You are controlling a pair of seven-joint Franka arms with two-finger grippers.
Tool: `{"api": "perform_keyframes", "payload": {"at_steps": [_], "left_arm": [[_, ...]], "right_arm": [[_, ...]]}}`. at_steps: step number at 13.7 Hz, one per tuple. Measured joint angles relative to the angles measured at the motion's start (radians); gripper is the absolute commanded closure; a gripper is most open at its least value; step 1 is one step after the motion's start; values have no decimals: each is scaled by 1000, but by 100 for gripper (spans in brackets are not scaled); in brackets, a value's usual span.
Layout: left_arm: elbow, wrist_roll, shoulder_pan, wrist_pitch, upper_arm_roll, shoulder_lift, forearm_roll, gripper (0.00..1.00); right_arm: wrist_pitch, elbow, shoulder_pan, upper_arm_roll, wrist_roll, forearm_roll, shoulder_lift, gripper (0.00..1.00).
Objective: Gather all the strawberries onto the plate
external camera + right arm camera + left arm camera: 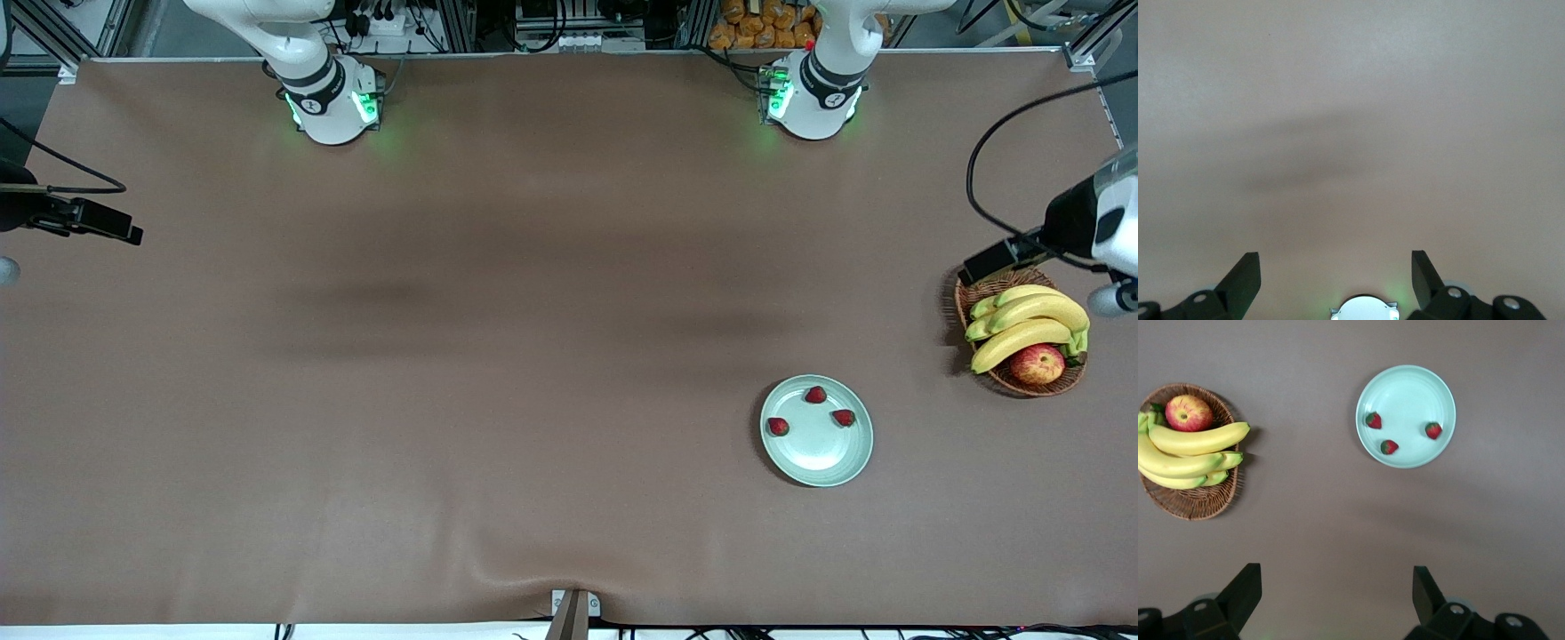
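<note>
The pale mint-green plate (818, 455) (1408, 390) lies toward the left arm's end of the table, close to the front camera. Three small red strawberries rest in it, apart from one another: one (815, 395) (1389, 447), a second (843, 417) (1373, 420) and a third (778, 427) (1433, 430). My left gripper (1337, 587) hangs open and empty high over bare table beside the basket, well away from the plate. My right gripper (1336, 270) is open and empty too, high over bare cloth at the right arm's end.
A brown wicker basket (976, 290) (1198, 508) with bananas (1022, 324) and a red-yellow apple (1037, 364) stands at the left arm's end, farther from the front camera than the plate. The right arm's base (1365, 310) shows under its gripper. Brown cloth covers the table.
</note>
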State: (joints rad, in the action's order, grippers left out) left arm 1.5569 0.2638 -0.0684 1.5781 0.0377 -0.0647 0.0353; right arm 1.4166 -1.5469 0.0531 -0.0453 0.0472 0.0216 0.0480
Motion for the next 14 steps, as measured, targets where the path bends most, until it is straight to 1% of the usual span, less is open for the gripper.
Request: {"api": "perform_keyframes", "payload": {"at_steps": [5, 6, 8, 10, 14], "left_arm": [[7, -241, 1, -88, -11, 63, -3, 0], [10, -273, 3, -97, -24, 71, -18, 0], [16, -286, 3, -101, -65, 78, -60, 0], [17, -286, 3, -101, -91, 78, -70, 0], [16, -286, 4, -86, -92, 90, -70, 0]], "right_arm": [[-1, 2, 0, -2, 0, -1, -5, 0], [-1, 4, 0, -3, 0, -1, -5, 0], [-1, 5, 0, -3, 1, -1, -5, 0], [-1, 5, 0, -4, 1, -1, -5, 0], [-2, 5, 1, -4, 1, -1, -5, 0]]}}
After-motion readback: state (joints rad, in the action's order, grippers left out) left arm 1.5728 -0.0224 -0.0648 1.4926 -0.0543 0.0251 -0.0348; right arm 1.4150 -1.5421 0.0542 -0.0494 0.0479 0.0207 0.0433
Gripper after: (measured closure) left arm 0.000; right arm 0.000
